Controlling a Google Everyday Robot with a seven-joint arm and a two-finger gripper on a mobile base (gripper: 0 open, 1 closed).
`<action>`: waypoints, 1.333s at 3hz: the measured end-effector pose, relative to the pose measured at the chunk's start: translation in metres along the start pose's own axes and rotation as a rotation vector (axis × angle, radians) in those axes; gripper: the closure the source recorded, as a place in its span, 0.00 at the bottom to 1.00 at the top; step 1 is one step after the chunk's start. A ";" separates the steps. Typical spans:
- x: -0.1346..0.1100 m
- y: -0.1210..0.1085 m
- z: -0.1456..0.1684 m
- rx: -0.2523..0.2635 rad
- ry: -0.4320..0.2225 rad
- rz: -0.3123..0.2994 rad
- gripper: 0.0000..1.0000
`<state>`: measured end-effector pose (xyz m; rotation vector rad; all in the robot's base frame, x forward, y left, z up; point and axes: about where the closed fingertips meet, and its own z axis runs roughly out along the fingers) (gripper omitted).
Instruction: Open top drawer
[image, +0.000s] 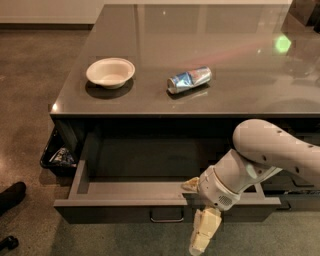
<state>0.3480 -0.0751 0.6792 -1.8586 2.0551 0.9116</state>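
The top drawer (120, 210) is a wide dark grey drawer under the table top, pulled well out toward the camera. Its inside looks empty. Its small loop handle (166, 216) is at the centre of the front panel. My gripper (198, 210) is at the front panel, just right of the handle. One pale finger (191, 184) reaches over the panel's top edge into the drawer. The other finger (204, 232) hangs in front of and below the panel. The fingers are spread apart across the panel.
On the grey table top (150, 30) are a white bowl (110, 72) and a crushed blue can (189, 79). Lower drawers (300, 192) show at the right behind my arm. A dark bin with litter (60, 156) is at the left, and a shoe (11, 196) lies on the floor.
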 end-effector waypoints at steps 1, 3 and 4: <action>0.000 0.000 0.000 0.000 0.000 0.000 0.00; 0.009 0.035 -0.012 -0.096 0.077 0.005 0.00; 0.009 0.050 -0.028 -0.062 0.116 0.040 0.00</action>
